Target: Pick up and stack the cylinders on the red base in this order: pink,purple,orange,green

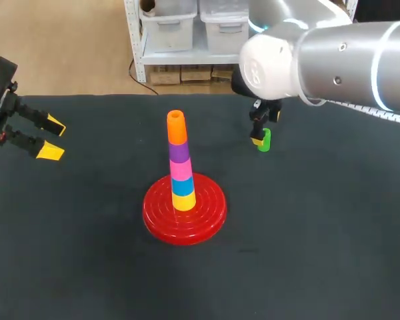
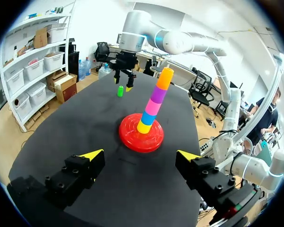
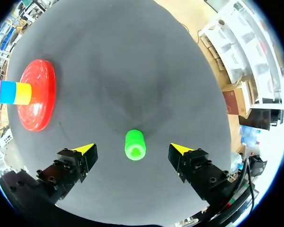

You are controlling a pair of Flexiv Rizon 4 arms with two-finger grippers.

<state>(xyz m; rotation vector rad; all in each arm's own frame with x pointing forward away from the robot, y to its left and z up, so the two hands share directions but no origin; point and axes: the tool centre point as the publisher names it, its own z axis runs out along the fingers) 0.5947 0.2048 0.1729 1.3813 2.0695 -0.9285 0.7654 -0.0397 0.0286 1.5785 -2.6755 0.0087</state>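
Looking down from the right wrist onto the green cylinder (image 3: 135, 144): open end toward the camera, long axis apparently vertical, standing on the table (image 3: 132, 71). Sits midway between the fingers of the right gripper (image 3: 132, 149), spread wide, touching neither, gripping nothing. In the head view, half hidden behind one yellow tip. Only there and from the left wrist: orange cylinder (image 1: 177, 128) topping the stack (image 1: 181, 177) on the red base (image 1: 207, 215), well off to that gripper's side. Left gripper (image 2: 139, 154) splayed, empty
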